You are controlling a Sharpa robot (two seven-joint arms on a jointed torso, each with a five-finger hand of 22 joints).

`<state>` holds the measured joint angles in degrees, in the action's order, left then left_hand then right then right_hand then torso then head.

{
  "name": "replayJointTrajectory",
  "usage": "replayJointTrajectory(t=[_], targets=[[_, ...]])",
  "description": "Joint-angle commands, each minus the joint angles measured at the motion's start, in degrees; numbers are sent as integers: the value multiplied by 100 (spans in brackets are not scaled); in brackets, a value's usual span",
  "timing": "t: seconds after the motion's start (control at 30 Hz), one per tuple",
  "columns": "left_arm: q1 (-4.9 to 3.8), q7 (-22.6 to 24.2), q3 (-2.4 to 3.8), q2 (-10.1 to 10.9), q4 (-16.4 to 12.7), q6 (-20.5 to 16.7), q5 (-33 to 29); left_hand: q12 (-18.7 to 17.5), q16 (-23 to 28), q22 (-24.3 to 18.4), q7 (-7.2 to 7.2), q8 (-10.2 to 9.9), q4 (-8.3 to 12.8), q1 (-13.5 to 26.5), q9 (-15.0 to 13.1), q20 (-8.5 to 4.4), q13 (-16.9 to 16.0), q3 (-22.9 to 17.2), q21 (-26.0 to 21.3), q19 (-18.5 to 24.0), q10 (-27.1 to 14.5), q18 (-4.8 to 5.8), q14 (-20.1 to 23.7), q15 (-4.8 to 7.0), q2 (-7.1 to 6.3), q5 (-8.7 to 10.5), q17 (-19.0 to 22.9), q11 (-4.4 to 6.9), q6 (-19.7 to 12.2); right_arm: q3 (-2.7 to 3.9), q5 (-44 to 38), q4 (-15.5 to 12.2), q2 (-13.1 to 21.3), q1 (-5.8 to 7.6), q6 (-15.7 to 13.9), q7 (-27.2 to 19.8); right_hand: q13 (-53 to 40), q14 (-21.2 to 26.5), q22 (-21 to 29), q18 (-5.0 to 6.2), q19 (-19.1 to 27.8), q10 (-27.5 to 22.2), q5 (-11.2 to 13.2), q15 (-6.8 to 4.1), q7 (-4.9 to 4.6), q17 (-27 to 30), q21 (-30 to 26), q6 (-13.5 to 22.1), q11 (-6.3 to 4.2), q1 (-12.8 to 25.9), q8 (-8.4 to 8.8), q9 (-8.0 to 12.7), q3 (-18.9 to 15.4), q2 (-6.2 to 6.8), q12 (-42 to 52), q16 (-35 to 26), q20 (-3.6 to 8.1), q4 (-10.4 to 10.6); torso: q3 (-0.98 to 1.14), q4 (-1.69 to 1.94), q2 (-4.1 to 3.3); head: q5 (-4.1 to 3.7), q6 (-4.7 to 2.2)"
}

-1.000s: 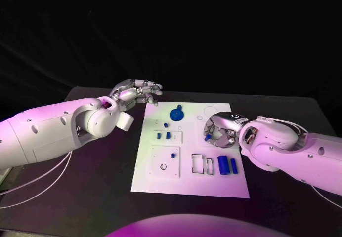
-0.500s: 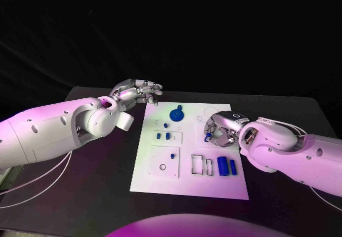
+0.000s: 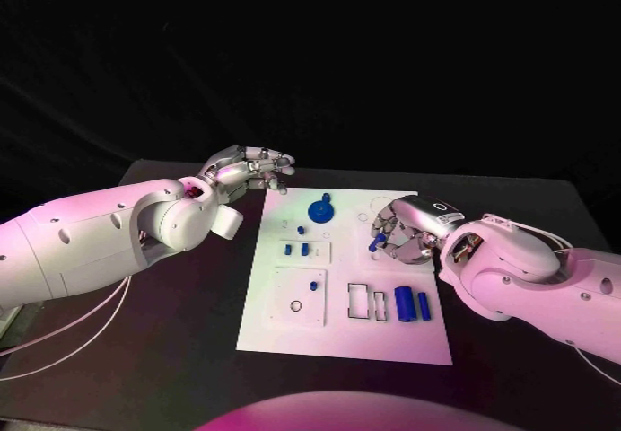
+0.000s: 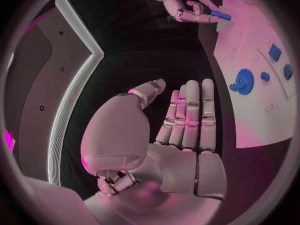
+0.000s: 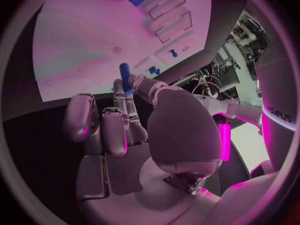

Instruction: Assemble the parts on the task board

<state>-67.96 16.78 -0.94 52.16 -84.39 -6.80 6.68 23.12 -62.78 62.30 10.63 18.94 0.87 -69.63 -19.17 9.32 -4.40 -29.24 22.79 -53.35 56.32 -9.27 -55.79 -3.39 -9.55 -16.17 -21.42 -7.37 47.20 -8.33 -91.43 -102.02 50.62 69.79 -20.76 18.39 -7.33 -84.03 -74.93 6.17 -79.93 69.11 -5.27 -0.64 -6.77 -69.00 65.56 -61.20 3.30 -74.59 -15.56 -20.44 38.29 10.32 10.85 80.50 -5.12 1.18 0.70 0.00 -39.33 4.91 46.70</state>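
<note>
The white task board (image 3: pixel 339 319) lies in the middle of the table. My right hand (image 3: pixel 404 233) hovers over the board's right half and pinches a small blue peg (image 3: pixel 375 242) between thumb and a finger; the peg (image 5: pixel 125 78) sticks out past the fingertips toward the board (image 5: pixel 87 40). My left hand (image 3: pixel 251 167) hangs off the board's far left corner, fingers straight and apart from the thumb, holding nothing (image 4: pixel 186 119). A round blue part (image 3: pixel 319 209) sits near the far edge. Two blue cylinders (image 3: pixel 413 303) lie at the near right.
Small blue pieces (image 3: pixel 295 246) stand in an oblong plate left of centre, another (image 3: pixel 315 286) in the larger plate below. Two rectangular slots (image 3: pixel 368 300) lie beside the cylinders. Dark table (image 3: pixel 169 341) surrounds the board on all sides.
My right hand has turned a little and drifted slightly toward the far edge, with the blue peg still pinched. The left hand has stayed put.
</note>
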Motion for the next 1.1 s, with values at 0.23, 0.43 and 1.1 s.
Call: replayJointTrajectory(t=[0.23, 0.43, 1.1], targets=[[-3, 32, 2, -45, 20, 106, 17, 22, 15, -9, 0, 30, -9, 4, -9, 41, -5, 29, -38, -14, -49, -103, 27, -22, 25, -20, -6, 1, -52, 9, -174, -474, -104, 16, -433, -118, -19, -180, -386, -102, -39, 54, -35, -48, 9, -29, 71, -45, -5, -17, -95, -193, 39, -27, -23, 31, 21, -13, -3, -4, -10, 28, -10], [-3, 31, -4, -85, 49, 122, 18, 22, 15, -9, 0, 30, -9, 4, -9, 41, -5, 29, -38, -14, -49, -103, 27, -22, 25, -20, -6, 1, -52, -7, -100, -485, -516, -175, -433, -262, -26, -185, -391, -102, -41, 64, -56, -51, 10, -45, 73, -38, -9, -18, -110, -217, 61, -29, -30, 40, 24, -28, -4, -3, 2, 63, -12], [-4, -19, -12, -184, 72, 123, 119, 34, 11, -22, 2, 48, -20, 9, -11, 43, -11, 49, -42, -15, -51, -104, 33, -24, 25, -10, -7, 0, -55, -72, -153, -64, -1379, -671, -207, -778, -41, -195, -408, -107, -51, 53, -112, -48, -5, -76, 93, 14, 0, -5, -126, -265, 91, -15, -60, 59, 25, -69, -4, -2, -1, 202, 24]])
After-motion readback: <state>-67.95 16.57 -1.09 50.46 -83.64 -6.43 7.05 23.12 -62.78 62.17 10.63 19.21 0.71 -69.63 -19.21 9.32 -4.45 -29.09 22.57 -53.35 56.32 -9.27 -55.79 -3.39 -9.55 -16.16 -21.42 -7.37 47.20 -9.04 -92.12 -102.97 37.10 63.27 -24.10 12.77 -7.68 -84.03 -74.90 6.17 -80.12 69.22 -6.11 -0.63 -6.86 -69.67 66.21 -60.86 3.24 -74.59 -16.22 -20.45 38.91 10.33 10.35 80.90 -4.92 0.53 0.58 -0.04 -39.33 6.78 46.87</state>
